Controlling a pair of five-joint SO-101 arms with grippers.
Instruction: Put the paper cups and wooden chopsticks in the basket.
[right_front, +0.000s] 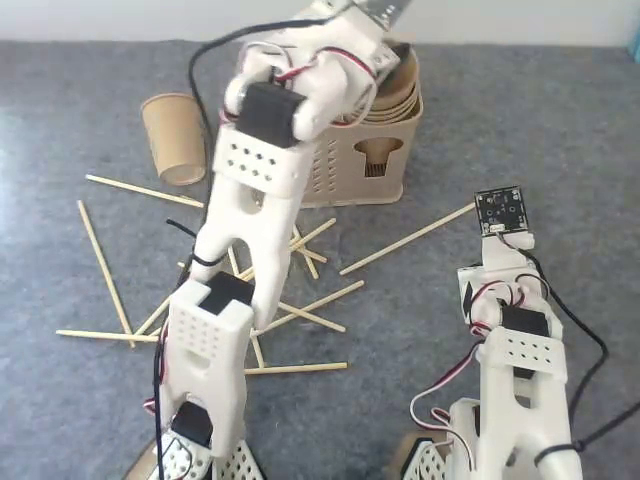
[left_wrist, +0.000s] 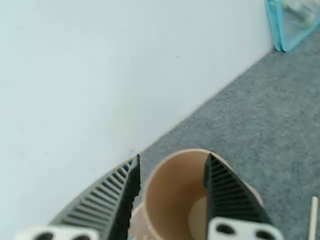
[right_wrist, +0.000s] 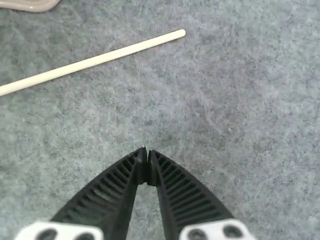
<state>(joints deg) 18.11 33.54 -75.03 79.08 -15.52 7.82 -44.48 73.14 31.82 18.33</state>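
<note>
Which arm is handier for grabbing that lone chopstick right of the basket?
Likely the right: the right gripper, shut, hangs beside that chopstick, while the left gripper is over the basket, open above a cup.

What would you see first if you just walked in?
The big white left arm stretched out over the basket, its tool open over a paper cup. Next, the wooden chopsticks scattered across the grey carpet, and another cup lying on its side beside the basket.

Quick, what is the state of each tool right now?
Left tool: open, with a paper cup just beneath it.
Right tool: closed, holding nothing.
</note>
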